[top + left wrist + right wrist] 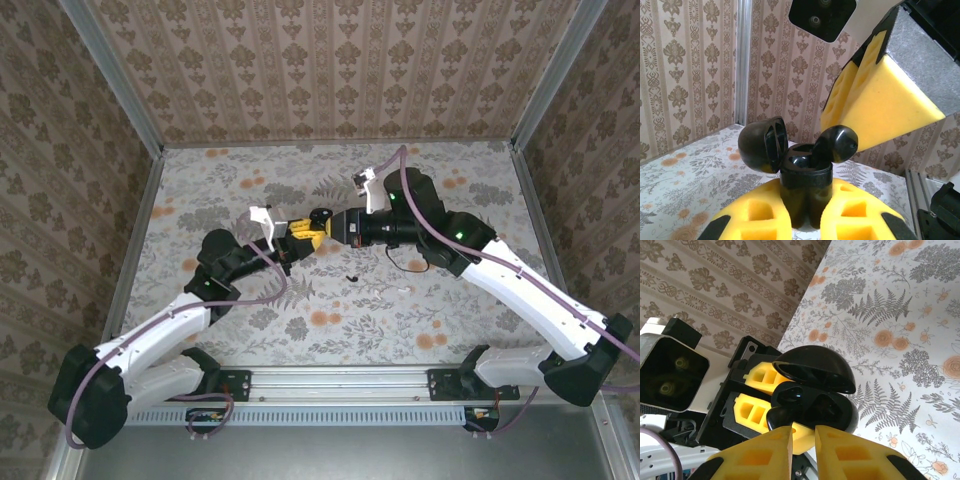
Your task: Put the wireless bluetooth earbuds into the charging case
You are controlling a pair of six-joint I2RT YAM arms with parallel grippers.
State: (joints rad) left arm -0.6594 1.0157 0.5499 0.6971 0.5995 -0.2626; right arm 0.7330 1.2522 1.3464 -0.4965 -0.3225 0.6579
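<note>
- Top external view: the two arms meet over the middle of the flower-patterned bench (450, 330), tips almost touching, with the charging case (321, 216) between them.
- The left jaws are closed on the lower body of the case. In the left wrist view their yellow pads (762, 212) press on it from both sides, and the case (807, 175) stands upright between them.
- The case is black and round, and it is held up off the bench.
- Its lid (762, 145) is swung open to the left, and the hollow inside is uncovered.
- A black earbud (837, 142) sits at the right rim of the open case, touching it or just above it; I cannot tell which.
- The right jaws are partly open, and that earbud is at the tip of their yellow fingers (880, 100), which come down from the upper right.
- In the right wrist view the same fingers (832, 442) point straight at the open case (820, 407), with the lid (815, 371) raised above it.
- From above, a loose black earbud (350, 275) lies on the bench just in front of where the arms meet.
- A white earbud (405, 290) lies a little to its right, apart from it.
- Both loose pieces lie well clear of the case.
- Patterned wallpaper (340, 70) covers the walls around the bench.
</note>
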